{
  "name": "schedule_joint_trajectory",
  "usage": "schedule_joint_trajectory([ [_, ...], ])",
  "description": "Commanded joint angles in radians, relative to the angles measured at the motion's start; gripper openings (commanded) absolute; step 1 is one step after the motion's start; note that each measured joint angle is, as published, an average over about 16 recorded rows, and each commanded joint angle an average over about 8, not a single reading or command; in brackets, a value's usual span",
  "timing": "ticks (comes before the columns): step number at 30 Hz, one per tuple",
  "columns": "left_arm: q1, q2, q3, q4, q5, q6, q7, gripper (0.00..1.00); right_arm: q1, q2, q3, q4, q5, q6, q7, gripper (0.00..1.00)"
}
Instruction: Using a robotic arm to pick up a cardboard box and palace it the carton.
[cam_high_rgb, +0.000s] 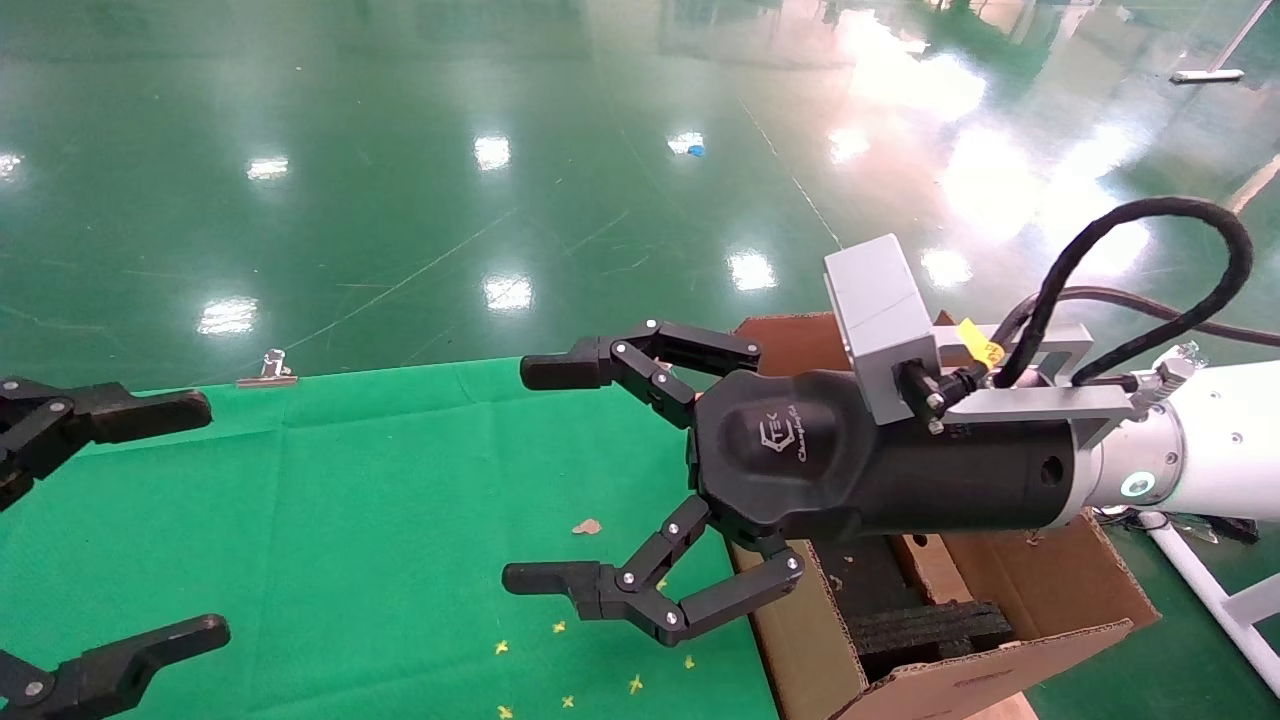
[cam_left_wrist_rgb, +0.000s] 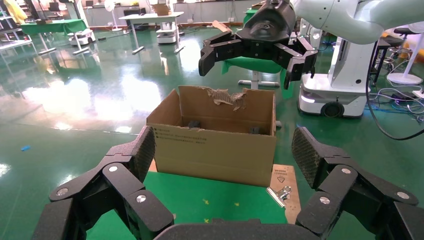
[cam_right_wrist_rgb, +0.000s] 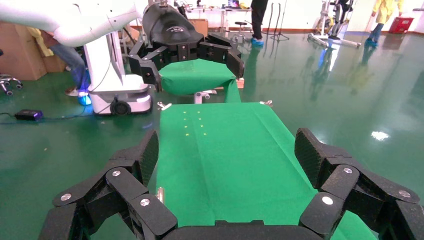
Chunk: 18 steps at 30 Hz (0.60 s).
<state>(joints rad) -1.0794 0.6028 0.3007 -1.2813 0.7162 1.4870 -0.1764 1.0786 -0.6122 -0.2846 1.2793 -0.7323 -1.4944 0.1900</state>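
Head view shows the right gripper (cam_high_rgb: 545, 475) of the robotic arm (cam_high_rgb: 1200, 450) held over the green-covered desk (cam_high_rgb: 350, 520), its black fingers (cam_high_rgb: 560, 372) spread wide with nothing between them. Just behind the fingers, under the black wrist and grey camera block (cam_high_rgb: 880, 320), stands the carton (cam_high_rgb: 1010, 600) at the desk's edge, flaps up and black foam inserts (cam_high_rgb: 930, 625) showing inside. Small yellow specks (cam_high_rgb: 560, 665) lie on the cloth below the lower finger, and a brown scrap just above it in the view. Opposite, across the desk, the left gripper (cam_high_rgb: 150, 520) faces the right one, its fingers (cam_high_rgb: 140, 412) likewise spread and holding nothing. A metal clip (cam_high_rgb: 268, 372) pins the cloth's far edge beyond the left fingers. From the left wrist, the carton (cam_left_wrist_rgb: 215, 142) sits straight ahead between the spread fingers (cam_left_wrist_rgb: 142, 150), one flap torn, with the right gripper (cam_left_wrist_rgb: 255, 52) hovering above it. The cardboard box appears in the head and left wrist views.
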Motion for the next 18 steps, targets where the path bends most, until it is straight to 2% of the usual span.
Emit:
schedule_joint_trajectory([
  [1, 0.0, 0.0, 0.0, 0.0, 0.0, 0.0, 0.0, 1.0, 0.0, 0.0, 0.0, 0.0, 0.0, 0.0, 0.0, 1.0],
  [18, 0.0, 0.0, 0.0, 0.0, 0.0, 0.0, 0.0, 1.0, 0.001, 0.0, -0.001, -0.001, 0.0, 0.0, 0.0, 1.0],
])
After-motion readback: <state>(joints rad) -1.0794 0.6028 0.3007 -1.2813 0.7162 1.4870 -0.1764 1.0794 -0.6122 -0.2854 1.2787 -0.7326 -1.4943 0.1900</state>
